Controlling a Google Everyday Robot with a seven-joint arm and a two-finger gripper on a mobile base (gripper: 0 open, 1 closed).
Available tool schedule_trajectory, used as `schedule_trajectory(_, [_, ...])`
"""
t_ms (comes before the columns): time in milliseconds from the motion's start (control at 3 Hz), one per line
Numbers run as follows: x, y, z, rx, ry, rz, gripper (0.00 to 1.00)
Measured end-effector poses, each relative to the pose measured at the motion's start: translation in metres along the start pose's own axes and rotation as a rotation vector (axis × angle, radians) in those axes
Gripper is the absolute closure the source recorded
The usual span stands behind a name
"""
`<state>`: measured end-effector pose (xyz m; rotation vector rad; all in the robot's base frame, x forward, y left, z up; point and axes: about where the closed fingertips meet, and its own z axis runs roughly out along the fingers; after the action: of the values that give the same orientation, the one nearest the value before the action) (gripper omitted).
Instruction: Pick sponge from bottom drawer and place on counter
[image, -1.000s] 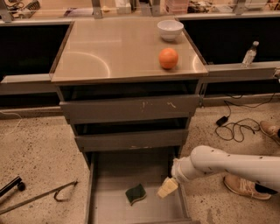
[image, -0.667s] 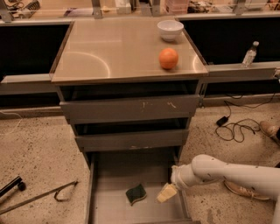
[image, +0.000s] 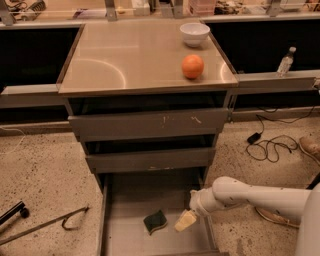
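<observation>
Reaching in from the right, with the gripper (image: 185, 220) hanging low over the bottom drawer (image: 131, 199), close to its right wall (whether the claw is wide or narrow: cannot tell). Lying flat on the drawer floor just left of the gripper, seemingly not touching it: the dark green sponge (image: 155, 221). Standing open beneath the two upper drawers. Sitting on the counter (image: 125, 60): an orange (image: 192, 66) and, behind it near the back right corner, a white bowl (image: 194, 34).
</observation>
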<state>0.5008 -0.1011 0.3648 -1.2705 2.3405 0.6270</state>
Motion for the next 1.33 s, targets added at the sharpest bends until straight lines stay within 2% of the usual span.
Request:
schedule_trajectory(333, [-0.019, -0.005, 0.059, -0.063, -0.008, -0.06, 0.0])
schedule_trajectory(667, [-0.029, -0.012, 0.111, -0.127, -0.046, -0.087, 0.0])
schedule_trajectory(1000, [-0.022, -0.019, 0.154, -0.183, -0.045, -0.097, 0.0])
schedule_trajectory(1333, [-0.022, -0.019, 0.154, -0.184, -0.045, -0.097, 0.0])
